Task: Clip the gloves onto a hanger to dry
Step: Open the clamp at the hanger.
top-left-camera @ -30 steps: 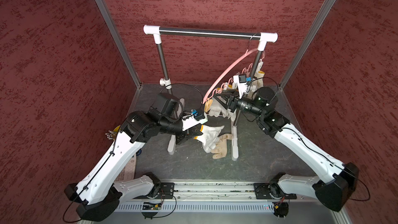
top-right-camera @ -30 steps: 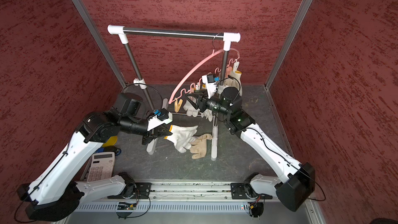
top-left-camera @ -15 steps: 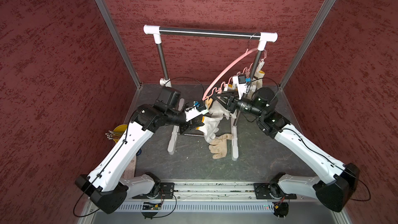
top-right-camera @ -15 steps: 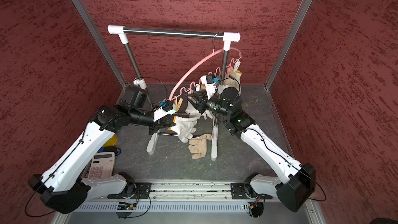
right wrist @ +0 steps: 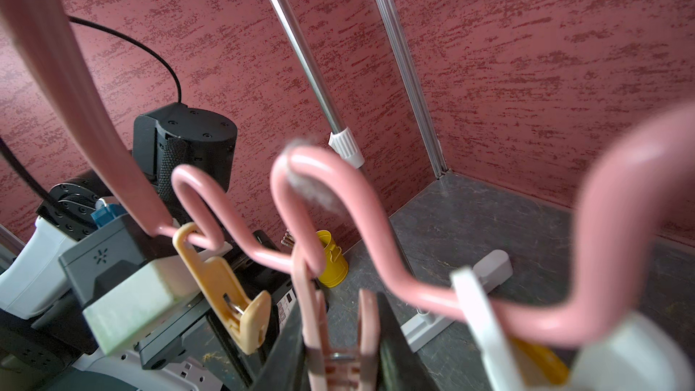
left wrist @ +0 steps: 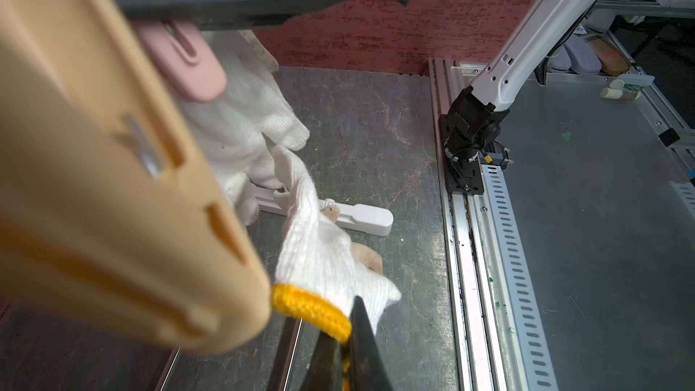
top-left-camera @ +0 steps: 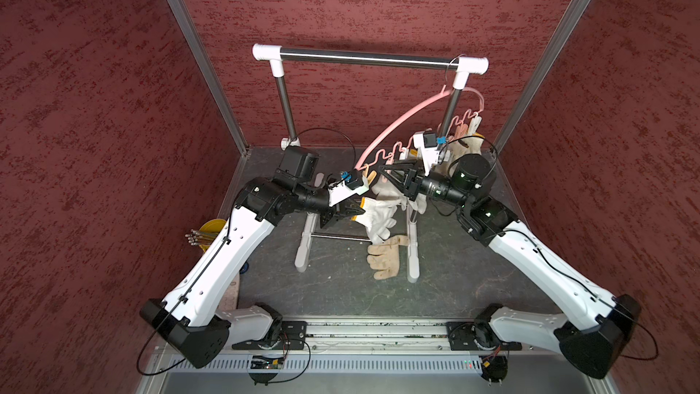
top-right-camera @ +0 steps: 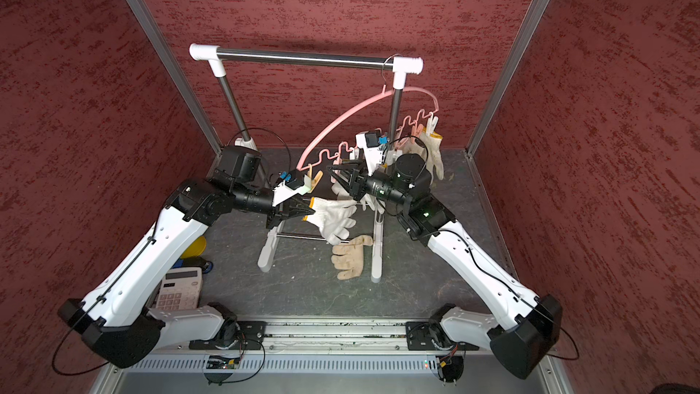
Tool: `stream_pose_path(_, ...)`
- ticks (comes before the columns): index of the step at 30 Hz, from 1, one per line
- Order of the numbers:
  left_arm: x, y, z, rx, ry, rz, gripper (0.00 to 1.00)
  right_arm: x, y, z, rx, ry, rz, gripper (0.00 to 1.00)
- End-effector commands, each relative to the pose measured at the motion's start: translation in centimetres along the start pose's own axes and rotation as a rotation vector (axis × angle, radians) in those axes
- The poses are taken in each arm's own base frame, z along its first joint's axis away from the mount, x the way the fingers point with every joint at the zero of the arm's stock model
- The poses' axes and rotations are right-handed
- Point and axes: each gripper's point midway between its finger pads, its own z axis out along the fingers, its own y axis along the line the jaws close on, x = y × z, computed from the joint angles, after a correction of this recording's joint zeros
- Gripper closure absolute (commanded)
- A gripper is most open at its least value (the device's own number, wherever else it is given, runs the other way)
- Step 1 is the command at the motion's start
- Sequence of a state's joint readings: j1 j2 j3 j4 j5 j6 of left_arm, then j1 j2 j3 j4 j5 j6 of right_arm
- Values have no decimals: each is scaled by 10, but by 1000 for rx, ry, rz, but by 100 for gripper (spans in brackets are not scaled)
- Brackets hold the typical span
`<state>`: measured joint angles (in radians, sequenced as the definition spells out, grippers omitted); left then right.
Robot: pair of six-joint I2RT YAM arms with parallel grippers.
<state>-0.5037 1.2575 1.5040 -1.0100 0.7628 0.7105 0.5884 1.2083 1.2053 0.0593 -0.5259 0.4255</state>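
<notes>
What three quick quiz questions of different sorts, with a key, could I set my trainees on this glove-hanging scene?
1. True or false: the left gripper holds a white glove by its yellow cuff.
2. Where is the beige glove? A clipped up; B lying on the floor; C held in a gripper.
3. Fill in: the right gripper squeezes a ___ clip.
Key: 1 true; 2 B; 3 pink.
</notes>
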Motion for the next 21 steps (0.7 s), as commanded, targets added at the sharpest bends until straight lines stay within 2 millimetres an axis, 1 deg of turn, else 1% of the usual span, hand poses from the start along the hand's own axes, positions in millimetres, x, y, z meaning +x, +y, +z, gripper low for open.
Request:
stream_pose_path(1, 1, -4, -6, -31, -43, -17, 100, -32, 21, -11, -21, -82, -58, 82)
stream_pose_path(4, 16, 1, -4, -98, -39, -125, 100, -30, 19, -12, -14, -79, -55, 82)
stream_pose_path(7, 31, 12, -5, -203, -68, -316, 100, -29, 19, -14, -12, -82, -54, 82)
stream_pose_path(9, 39, 17, -8, -267, -102, -471, 100, -28, 17, -14, -6, -83, -52, 82)
stream_pose_path(10, 49, 24, -10, -325, -100, -578, 100, -28, 17, -15, -4, -83, -54, 82)
stream_pose_path(12, 69, 29, -11, -387, -70, -776, 100, -27, 17, -14, -3, -79, -53, 82)
stream_pose_path(16, 115, 21, -4, -429, 126, -1057, 100, -27, 16, -14, 3, -76, -52, 81)
stream_pose_path(18, 134, 15, -2, -438, 234, -1131, 100, -26, 16, -14, 1, -74, -51, 81)
stream_pose_path(21, 154, 8, -1, -434, 393, -1183, 100, -26, 16, -15, 3, -74, -48, 81)
